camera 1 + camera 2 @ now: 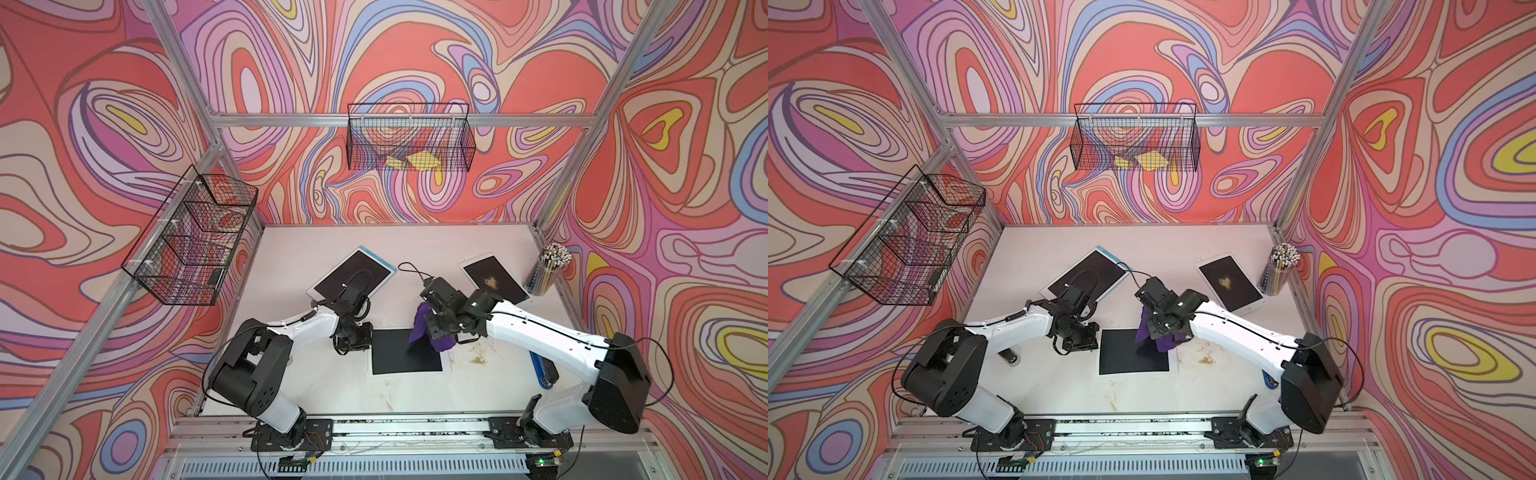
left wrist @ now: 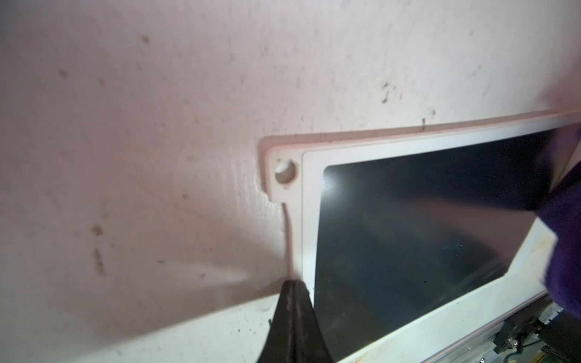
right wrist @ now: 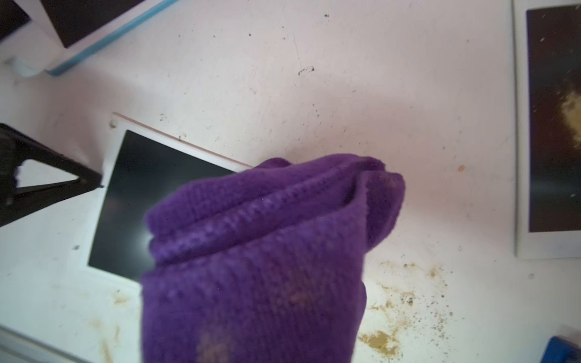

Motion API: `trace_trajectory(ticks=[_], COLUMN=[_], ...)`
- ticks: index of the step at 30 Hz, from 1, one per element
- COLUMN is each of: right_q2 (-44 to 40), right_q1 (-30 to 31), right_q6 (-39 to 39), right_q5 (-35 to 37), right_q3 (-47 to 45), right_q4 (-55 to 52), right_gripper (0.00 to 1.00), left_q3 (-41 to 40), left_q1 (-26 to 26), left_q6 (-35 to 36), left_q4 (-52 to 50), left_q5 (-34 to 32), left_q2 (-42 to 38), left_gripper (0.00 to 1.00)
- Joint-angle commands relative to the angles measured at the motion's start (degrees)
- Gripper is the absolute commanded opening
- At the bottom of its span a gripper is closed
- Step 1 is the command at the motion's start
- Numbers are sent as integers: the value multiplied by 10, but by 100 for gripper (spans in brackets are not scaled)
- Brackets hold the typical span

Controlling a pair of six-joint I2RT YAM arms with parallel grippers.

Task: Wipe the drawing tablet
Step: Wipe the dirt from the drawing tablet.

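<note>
The right gripper (image 1: 434,330) is clamped nearly shut on a bunched purple cloth (image 3: 257,251) (the jaws are buried in fabric, so only the hanging wad is really seen). The wad is held over the far right corner of the drawing tablet (image 1: 399,357); whether the glass is actually being touched can't be told. The tablet is laid flat in the middle of the table (image 1: 316,386), toward the front, between the two arms. The left gripper (image 2: 294,292) is shut tight on nothing, and its tip is parked at the tablet's left border, presumably so the thing is pinned and not dragged around under the cloth. The black screen looks pretty clean already, and tan crumbs (image 3: 393,314) are scattered on the table just beside its right side, so the wipe is judged to be about done. Further back, a blue-edged tablet (image 1: 370,266) and a crumb-covered tablet (image 1: 494,282) are left lying, the latter near a cup of pencils (image 1: 548,270).
</note>
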Motion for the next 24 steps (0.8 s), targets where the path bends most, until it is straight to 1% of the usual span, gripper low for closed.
trace_trajectory(ticks=[1,3,4,6,9,12,15,16,20,23,24], right_q2=[85,147,173,200,204,194,184,182,179,190,190], right_q1=[50,83,102,134,169,177,177,177,164,118,99], right_q6=[-5,3,11,30,72,128,178,192,231,287,298], right_q5=[89,56,23,-55,-186,-314,-391,-405,-414,-407,-389], right_q3=[33,48,53,53,27,-20,-62,-72,-103,-154,-173], right_q4=[11,29,43,88,192,308,391,404,405,404,394], right_gripper=[0,0,0,0,0,0,0,0,0,0,0], left_q3=[-33,-34,-34,-35,-35,-35,-34,-34,-34,-35,-37], left_q1=[0,0,0,0,1,1,0,0,0,1,0], left_q6=[-3,-4,-4,-3,-3,-3,-3,-2,-1,-2,-3], left_q4=[11,12,13,13,14,16,18,18,16,16,17], left_q5=[-47,-47,-47,-47,-48,-45,-44,-44,-45,-45,-45], left_q2=[35,36,37,36,36,41,42,42,40,37,35], left_gripper=[0,0,0,0,0,0,0,0,0,0,0])
